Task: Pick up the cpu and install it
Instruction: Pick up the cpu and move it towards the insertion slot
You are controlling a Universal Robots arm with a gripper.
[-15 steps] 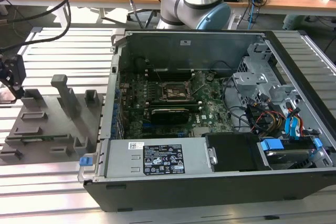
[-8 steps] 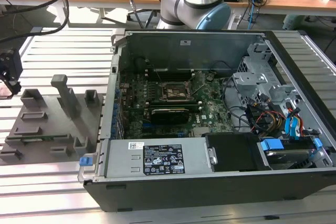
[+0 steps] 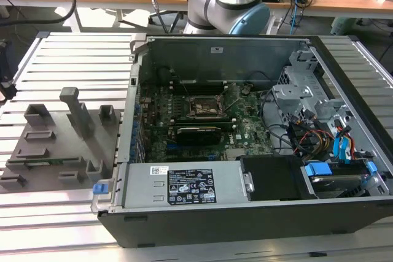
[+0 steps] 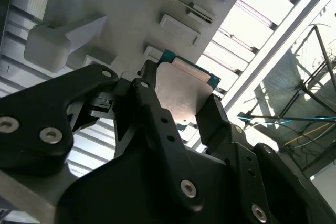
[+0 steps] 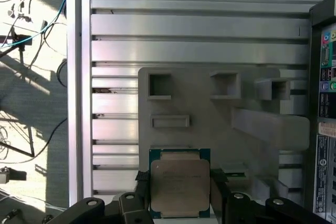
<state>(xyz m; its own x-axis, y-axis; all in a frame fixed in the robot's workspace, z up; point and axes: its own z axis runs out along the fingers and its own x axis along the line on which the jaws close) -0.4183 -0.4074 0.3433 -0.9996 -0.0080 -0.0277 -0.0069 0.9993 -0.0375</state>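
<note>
Exterior view: the case [image 3: 245,220] lies open on the slatted counter [image 3: 73,59]. The socket [image 3: 206,107], mid-board, looks empty, so the install is not yet done. The fixture [image 3: 55,145] stands at 9 o'clock from the case, well apart from the socket. Case walls ring the board. A dark module [image 3: 198,133] lies just beside the socket at 6 o'clock, and cables [image 3: 288,133] crowd 3 o'clock. Your open room is from above.

Second wrist view: the fingers [image 4: 152,108] pinch the cpu [image 4: 181,95] by two opposite edges. You can log the pick-up as apparently done.

First wrist view: the cpu [image 5: 180,188] hangs over the fixture, apparently raised off it.
</note>
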